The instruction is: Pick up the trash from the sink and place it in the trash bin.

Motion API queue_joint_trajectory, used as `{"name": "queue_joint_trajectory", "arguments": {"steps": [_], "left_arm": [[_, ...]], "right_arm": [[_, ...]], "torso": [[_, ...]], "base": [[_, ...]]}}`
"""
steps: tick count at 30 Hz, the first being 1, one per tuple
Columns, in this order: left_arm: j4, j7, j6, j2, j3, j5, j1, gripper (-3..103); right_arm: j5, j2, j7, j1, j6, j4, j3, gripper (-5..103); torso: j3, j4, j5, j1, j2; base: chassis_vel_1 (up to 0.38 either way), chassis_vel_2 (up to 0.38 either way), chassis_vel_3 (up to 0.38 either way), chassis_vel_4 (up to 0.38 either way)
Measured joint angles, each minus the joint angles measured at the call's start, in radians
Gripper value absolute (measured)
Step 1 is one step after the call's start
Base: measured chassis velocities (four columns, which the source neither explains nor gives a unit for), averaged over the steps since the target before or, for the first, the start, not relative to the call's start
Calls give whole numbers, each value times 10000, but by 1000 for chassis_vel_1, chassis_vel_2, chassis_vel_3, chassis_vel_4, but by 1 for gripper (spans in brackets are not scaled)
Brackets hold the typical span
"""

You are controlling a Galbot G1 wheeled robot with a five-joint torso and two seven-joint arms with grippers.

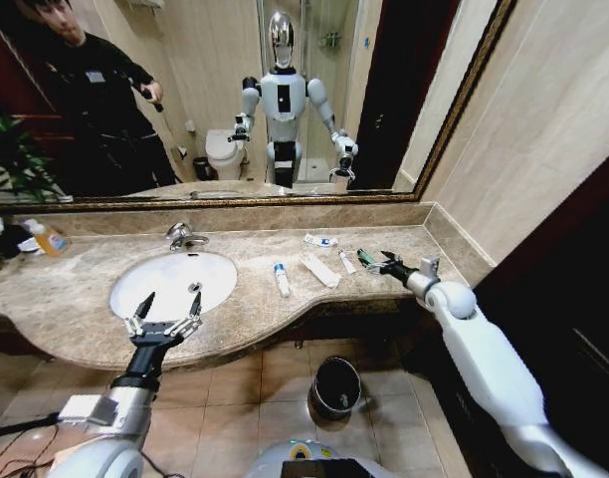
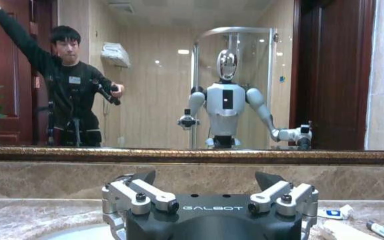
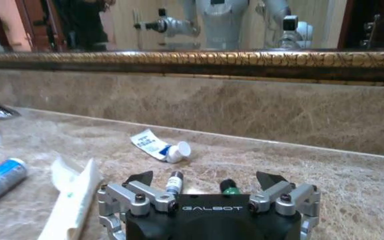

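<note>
Marble surface (image 1: 76, 289) beside the sink (image 1: 172, 282) is strewn with all the trash (image 1: 321, 269); nothing seems binned in the trash bin (image 1: 336, 386). Right pincer (image 1: 387, 264) is spread wide at the green piece (image 3: 229, 187); left pincer (image 1: 165, 317), wide, is empty.

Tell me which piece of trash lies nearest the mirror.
The squeezed white tube with blue print; the other pieces lie closer to the counter's front edge.

Orange-liquid bottle (image 1: 48, 237), gilt-framed mirror (image 1: 384, 100), potted plant (image 1: 11, 159)
</note>
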Motion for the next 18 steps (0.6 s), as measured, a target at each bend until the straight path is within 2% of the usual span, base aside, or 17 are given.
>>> {"name": "queue_joint_trajectory", "arguments": {"steps": [8, 18], "left_arm": [[0, 0, 0, 0, 0, 0, 0, 100], [0, 0, 0, 0, 0, 0, 0, 100]], "right_arm": [[-257, -32, -414, 1114, -201, -1278, -830, 100], [-410, 384, -470, 1608, -202, -2244, -1044, 100]], "torso": [[0, -1, -1, 0, 1], [0, 0, 1, 0, 1]], "base": [[0, 0, 0, 0], [0, 0, 0, 0]]}}
